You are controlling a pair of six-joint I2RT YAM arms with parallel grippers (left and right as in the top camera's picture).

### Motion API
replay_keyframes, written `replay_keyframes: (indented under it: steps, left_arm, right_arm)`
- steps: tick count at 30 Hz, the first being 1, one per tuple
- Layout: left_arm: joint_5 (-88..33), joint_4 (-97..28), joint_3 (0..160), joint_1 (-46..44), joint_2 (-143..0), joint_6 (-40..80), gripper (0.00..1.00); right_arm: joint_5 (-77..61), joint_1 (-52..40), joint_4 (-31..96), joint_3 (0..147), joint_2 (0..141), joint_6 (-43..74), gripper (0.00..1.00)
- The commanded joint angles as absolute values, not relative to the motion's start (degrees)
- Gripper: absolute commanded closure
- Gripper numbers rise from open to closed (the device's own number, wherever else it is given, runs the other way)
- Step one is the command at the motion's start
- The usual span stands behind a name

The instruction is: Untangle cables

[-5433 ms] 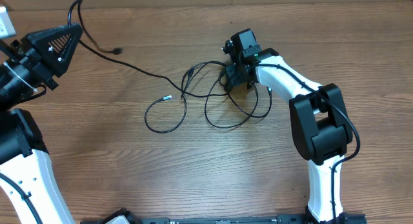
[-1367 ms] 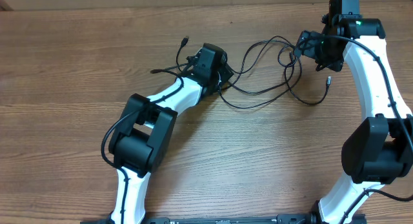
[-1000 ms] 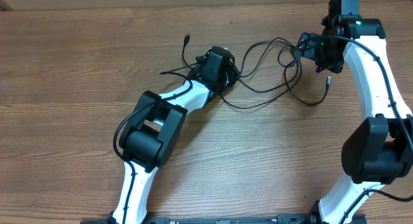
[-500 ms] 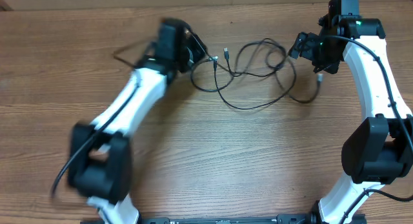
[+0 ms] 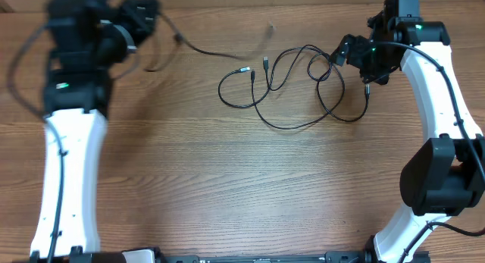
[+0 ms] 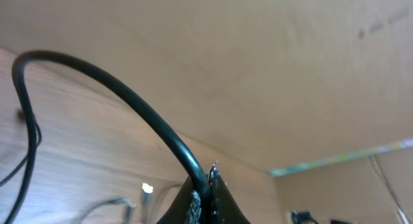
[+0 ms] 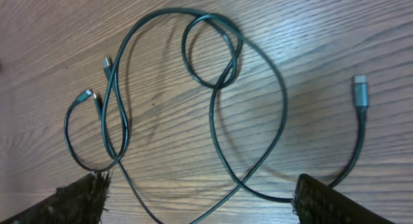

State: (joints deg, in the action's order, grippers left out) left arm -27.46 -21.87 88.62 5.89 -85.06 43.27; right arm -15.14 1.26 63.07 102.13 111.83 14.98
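Counter: wood-grain counter [image 5: 227, 195] carrying the cables.
Cables: thin black cables [image 5: 289, 127] lie in loose, overlapping loops at the upper centre-right of the counter, just beside the right hand [image 5: 355, 58]. From the right wrist camera the loops [image 7: 221, 82] cross one another at several places.
Plug ends: grey plug [image 7: 359, 88] flat on the wood at the right of the loops; three small ends [image 7: 88, 94] close together at the left of them.
Lifted cable: one black strand, the lifted cable [image 5: 204, 49], runs from the left hand [image 5: 142, 14] toward the loops. It is blurred from overhead, so contact with the counter cannot be told.
Left hand: at the far left corner; fingertips pressed together [image 6: 205, 192], pinching the lifted cable [image 6: 135, 104], which arcs up and away from them.
Right hand: fingers spread wide [image 7: 206, 204], one at each lower corner of its own view, nothing between them; it hangs over the loops.
Markings: green indicator light [image 5: 415, 26] lit on the right arm; any lettering is too small to read.
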Motion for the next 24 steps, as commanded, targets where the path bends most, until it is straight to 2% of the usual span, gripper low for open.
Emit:
replay_keyframes:
  steps: [1,6,12,15,19,24]
  left_arm:
    - [-26.37,-26.26,93.89,10.39,-82.72,34.20,0.96]
    - [-23.79,-32.62,95.77,18.15,-82.87,23.81,0.96]
    - [-20.36,-33.08,95.74,24.88,-86.72,19.75,0.96]
    - [-21.85,-27.05,95.74,27.11,-91.50,19.27,0.96]
    - [-34.79,-13.58,95.74,28.80,-97.97,22.52,0.96]
    - [-45.74,13.10,96.25,30.26,-104.97,43.16,0.96]
  right_arm:
    - [-14.87,0.16,63.11,101.32,111.55,14.79,0.08]
    - [-15.11,-0.34,63.18,101.21,111.55,15.00,0.08]
    - [-15.11,-2.37,63.11,101.21,111.55,15.03,0.08]
    - [-15.09,-4.27,62.89,101.21,111.55,15.03,0.08]
    - [-15.07,-6.63,61.32,101.21,111.55,15.00,0.08]
    - [-15.07,-8.97,58.74,101.21,111.55,15.00,0.08]
